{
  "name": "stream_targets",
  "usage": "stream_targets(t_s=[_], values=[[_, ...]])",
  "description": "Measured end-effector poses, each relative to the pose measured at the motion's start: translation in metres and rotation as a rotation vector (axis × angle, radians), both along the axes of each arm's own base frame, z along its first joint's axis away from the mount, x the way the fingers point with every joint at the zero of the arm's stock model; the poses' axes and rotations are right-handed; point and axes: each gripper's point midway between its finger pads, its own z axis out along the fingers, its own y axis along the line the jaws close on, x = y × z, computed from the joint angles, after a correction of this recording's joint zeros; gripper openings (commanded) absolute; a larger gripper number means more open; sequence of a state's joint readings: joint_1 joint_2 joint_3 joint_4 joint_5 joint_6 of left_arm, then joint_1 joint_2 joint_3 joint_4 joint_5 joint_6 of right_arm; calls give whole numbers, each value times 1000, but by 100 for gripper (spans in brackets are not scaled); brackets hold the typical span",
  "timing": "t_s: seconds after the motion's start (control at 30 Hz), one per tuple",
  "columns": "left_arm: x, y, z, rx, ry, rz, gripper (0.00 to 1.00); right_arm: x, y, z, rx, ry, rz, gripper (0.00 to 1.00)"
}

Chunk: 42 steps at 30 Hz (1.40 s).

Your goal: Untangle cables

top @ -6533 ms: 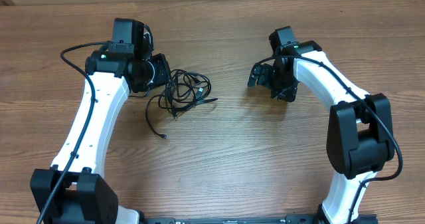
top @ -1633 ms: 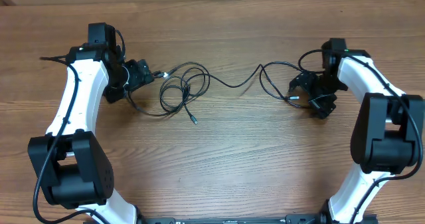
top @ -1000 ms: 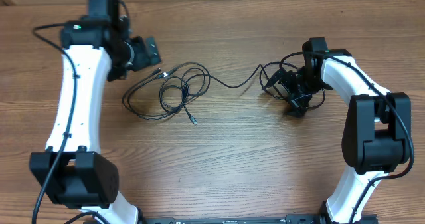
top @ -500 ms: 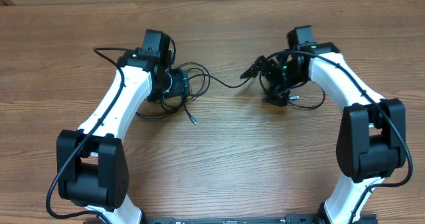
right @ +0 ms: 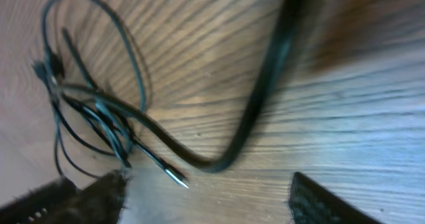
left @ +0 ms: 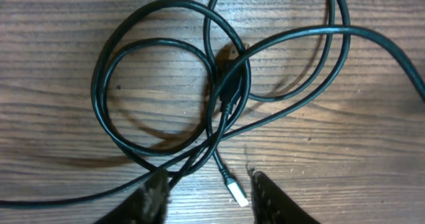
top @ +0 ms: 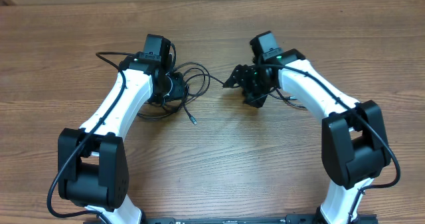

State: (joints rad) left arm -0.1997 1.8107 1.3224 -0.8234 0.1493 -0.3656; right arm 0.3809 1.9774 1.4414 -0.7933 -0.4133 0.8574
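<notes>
Overhead: the cables point(top: 192, 84) are lying on the table point(top: 219, 157), far of centre, as loose overlapping loops, with one free plug end pointing toward the near side. The left gripper point(top: 178, 90) is sitting directly over the left part of these loops. A single strand is running right from the loops to the right gripper point(top: 238, 83), which is hovering just right of them, and further thin cord is trailing on the table to its right. Left wrist: the fingers point(left: 151, 199) are standing partly apart at the near edge, low over the wood. The plug point(left: 236, 191), silver-tipped, is lying in the gap between them. Two strands are passing beside or under the left finger, and which of the two cannot be told. Nothing is seen clamped. The round loops are lying just beyond, crossing one another at a thicker black connector body. Right wrist: the picture is blurring. The fingers point(right: 86, 196) are standing wide apart with bare wood between them, holding nothing. A thick black curve is crossing the foreground, and a cluster of thin cords is lying at the left, one pointed end reaching toward the gap.
</notes>
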Motion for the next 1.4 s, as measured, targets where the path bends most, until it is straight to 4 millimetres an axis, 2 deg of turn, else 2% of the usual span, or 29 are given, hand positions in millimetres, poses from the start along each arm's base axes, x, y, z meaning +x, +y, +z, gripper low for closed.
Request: stream_targets(t_s=[0.1,0.23,0.33,0.4,0.47,0.5,0.57,0.6,0.8,1.07,1.1,1.2,1.4], values=[[0,0,0,0,1,2,20,0,8,-3,-23,-11,-32,66],[1,0,0,-1,-2,1,28,2,13,-7,-63,-30,-76,63],[4,1,1,8,-15,4,17,17,17,-4,-59,-97,-106,62],[7,2,1,15,-31,11,17,24,18,-1,-50,-126,-118,65],[10,3,1,20,-44,14,20,29,19,0,-44,-140,-131,73],[12,3,1,21,-51,16,24,30,19,1,-42,-140,-143,76],[13,3,0,19,-59,25,38,31,18,1,-41,-129,-178,82],[14,4,-2,18,-64,32,41,33,17,1,-40,-121,-210,84],[17,4,-5,17,-80,38,41,43,22,1,-6,-130,-275,87],[21,4,-4,16,-95,39,41,69,39,-21,48,-186,-309,90],[20,4,-4,17,-94,39,41,71,40,-21,48,-195,-314,92],[20,4,-4,17,-93,39,41,77,36,-22,29,-222,-337,99],[11,6,-18,22,-72,39,42,81,28,-24,-12,-241,-365,100]])
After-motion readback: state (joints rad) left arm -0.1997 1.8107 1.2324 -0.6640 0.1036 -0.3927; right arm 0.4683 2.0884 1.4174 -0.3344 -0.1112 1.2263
